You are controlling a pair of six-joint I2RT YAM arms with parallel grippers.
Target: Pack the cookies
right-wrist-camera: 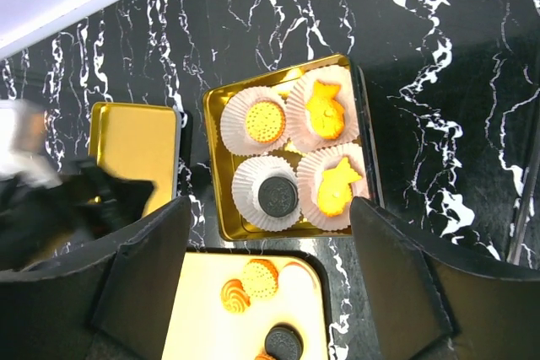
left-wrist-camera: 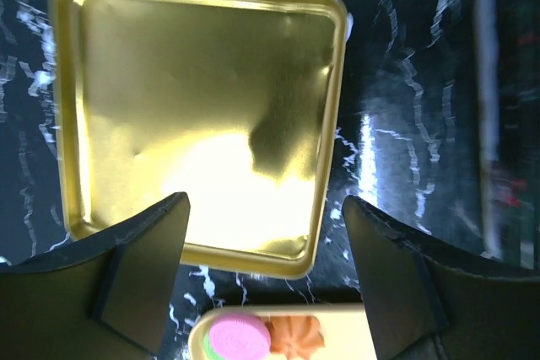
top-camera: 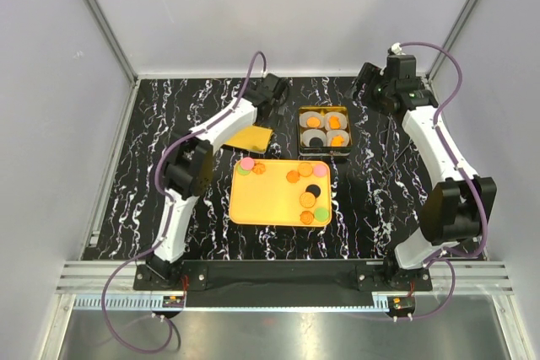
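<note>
Several cookies (top-camera: 305, 170) lie on the yellow-orange tray (top-camera: 270, 196), mostly along its far and right sides. Behind it a gold tin (top-camera: 325, 109) holds white paper cups, each with a cookie (right-wrist-camera: 277, 196) in it. My left gripper (top-camera: 270, 94) hovers open above the gold lid (left-wrist-camera: 202, 99), nothing between its fingers (left-wrist-camera: 143, 267). A pink cookie (left-wrist-camera: 240, 339) and an orange one (left-wrist-camera: 299, 335) sit at the tray corner (left-wrist-camera: 346, 335) below it. My right gripper (right-wrist-camera: 268, 267) hangs open high to the right of the tin (right-wrist-camera: 211, 166).
The lid (top-camera: 251, 137) lies left of the tin, just beyond the tray's far left corner. The left arm (right-wrist-camera: 51, 200) shows blurred at the left of the right wrist view. Grey walls close in the black marbled table (top-camera: 152, 166).
</note>
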